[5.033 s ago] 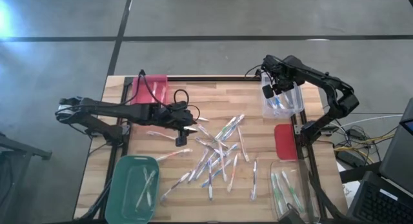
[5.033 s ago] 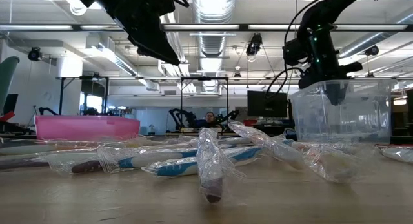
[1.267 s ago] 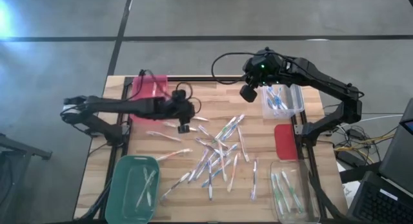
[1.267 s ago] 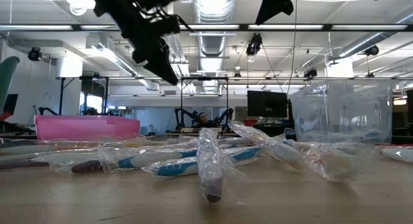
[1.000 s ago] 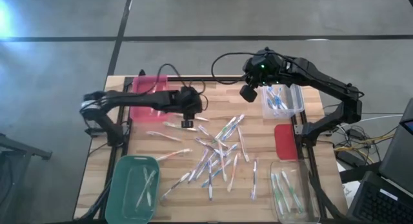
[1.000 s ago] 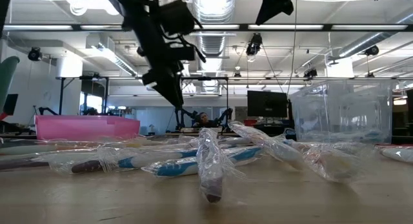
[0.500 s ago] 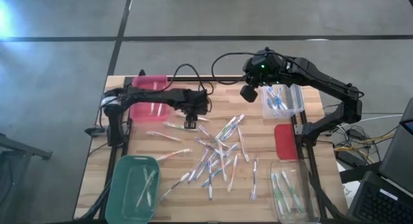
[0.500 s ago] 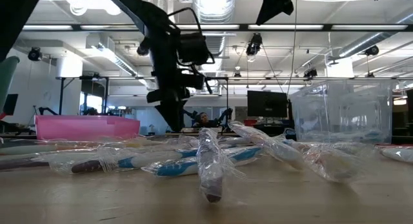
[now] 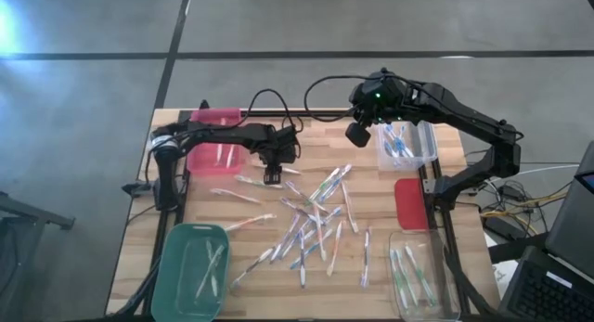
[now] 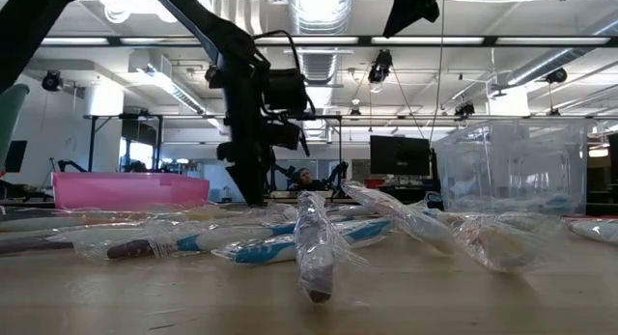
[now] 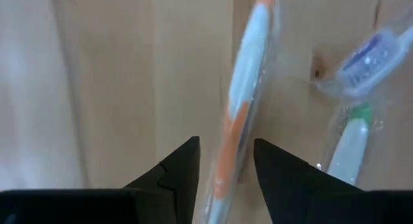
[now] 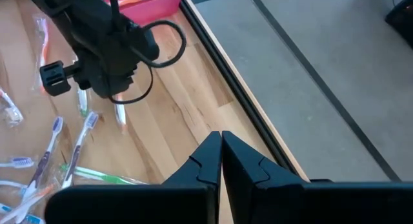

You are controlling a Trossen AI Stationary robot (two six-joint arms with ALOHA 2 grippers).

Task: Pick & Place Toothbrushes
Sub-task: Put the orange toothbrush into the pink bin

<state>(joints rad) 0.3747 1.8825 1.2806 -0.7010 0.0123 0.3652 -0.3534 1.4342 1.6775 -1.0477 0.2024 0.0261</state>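
Overhead ceiling lights [image 10: 314,5] are illuminating the scene evenly and are blooming white in the low view. A bright glare patch [image 9: 7,25] is flaring at the floor's left edge in the high view. The arms are casting only soft, faint shadows on the wooden table [image 9: 371,201]. In the low view, the nearest wrapped toothbrush [image 10: 314,253] is appearing soft, and the wrappers are catching highlights. In the left wrist view, the orange toothbrush [image 11: 242,101] is blurring at close range.
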